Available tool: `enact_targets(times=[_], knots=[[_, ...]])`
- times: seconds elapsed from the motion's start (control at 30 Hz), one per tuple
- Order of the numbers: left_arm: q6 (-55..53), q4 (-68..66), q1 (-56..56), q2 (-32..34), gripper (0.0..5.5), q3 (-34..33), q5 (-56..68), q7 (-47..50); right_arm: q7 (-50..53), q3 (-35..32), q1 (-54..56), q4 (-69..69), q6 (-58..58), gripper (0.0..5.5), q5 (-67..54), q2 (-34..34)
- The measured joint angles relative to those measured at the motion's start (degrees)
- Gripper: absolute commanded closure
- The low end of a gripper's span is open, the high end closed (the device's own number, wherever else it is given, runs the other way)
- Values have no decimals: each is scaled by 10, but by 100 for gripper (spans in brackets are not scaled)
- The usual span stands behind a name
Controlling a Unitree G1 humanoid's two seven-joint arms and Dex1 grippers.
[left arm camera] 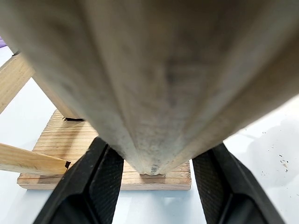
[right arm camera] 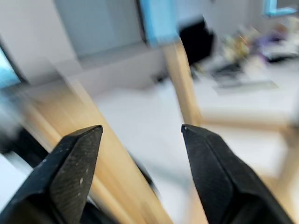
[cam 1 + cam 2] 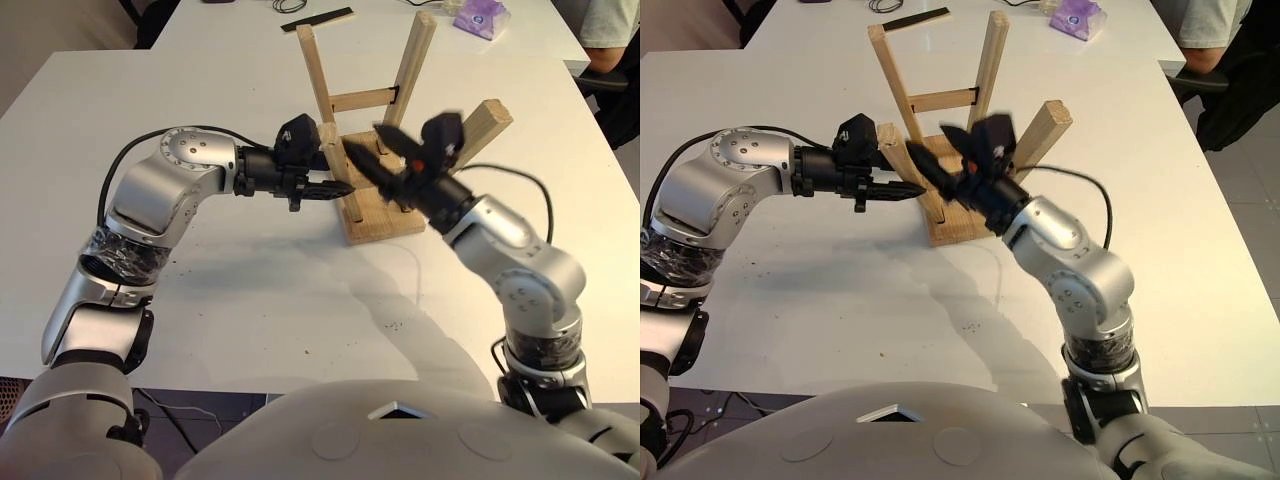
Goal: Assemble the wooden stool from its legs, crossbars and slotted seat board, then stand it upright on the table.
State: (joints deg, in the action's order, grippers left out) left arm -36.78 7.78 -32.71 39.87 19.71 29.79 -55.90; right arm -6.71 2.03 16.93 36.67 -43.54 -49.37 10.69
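The left gripper (image 3: 338, 188) comes in level from the robot's left, and its jaws are closed on the near-left leg (image 1: 154, 84) of the stool (image 3: 408, 75), partway up, well above the seat board (image 3: 385, 222). In the left wrist view its two black fingers (image 1: 100, 182) sit either side of the pale, square-edged timber, their inner pads finely ribbed. The right gripper (image 2: 140, 135) hovers over the upturned stool between the legs, smeared by motion blur, its jaws wide apart and holding nothing. Its fingers (image 2: 74, 172) are matte black wedges tapering to blunt tips, with a blurred leg showing behind them. The stool rests upside down on the white desk (image 3: 250, 290), seat board flat on the surface and legs pointing up. The board is a thick rectangle of light wood with close parallel grooves running across its face. The two far legs rise tall and lean slightly away from each other, joined partway up by a short crossbar (image 3: 360, 100). The near-right leg (image 3: 487, 122) tilts outward toward the robot's right. All the parts are unfinished, straight-grained wood. A few dark specks (image 3: 392, 324) lie on the desk in front of the stool.
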Motion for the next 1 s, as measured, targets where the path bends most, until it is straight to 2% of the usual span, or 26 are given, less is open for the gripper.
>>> enact_targets(times=[0.1,0.2,0.27,0.33,0.4,0.5,0.57,0.7,0.8,0.93,1.0], knots=[[0,1,1,0,344,0,0,2,37,-88,89,5,7,239,-113,2],[0,4,2,0,344,0,0,3,52,-177,176,-46,31,239,-133,63],[0,6,3,0,344,-2,0,5,47,-213,199,-137,73,239,-41,142],[1,12,4,2,344,-5,1,6,42,-210,186,-228,122,239,70,203],[0,16,6,2,344,-7,2,7,40,-183,153,-337,196,239,200,258],[-3,17,7,1,344,-8,2,8,47,-123,95,-470,279,239,358,302],[-4,16,7,2,344,-8,2,8,44,-90,60,-493,311,214,416,303],[-6,13,4,1,344,-8,2,8,11,-58,31,-423,341,156,431,259],[-6,12,4,0,344,-7,2,8,-2,-60,31,-400,338,150,431,252],[-8,12,3,1,344,-8,1,8,-22,-46,30,-311,283,150,417,224],[-10,12,6,6,344,-14,2,4,-15,-3,29,-213,196,150,361,151]])
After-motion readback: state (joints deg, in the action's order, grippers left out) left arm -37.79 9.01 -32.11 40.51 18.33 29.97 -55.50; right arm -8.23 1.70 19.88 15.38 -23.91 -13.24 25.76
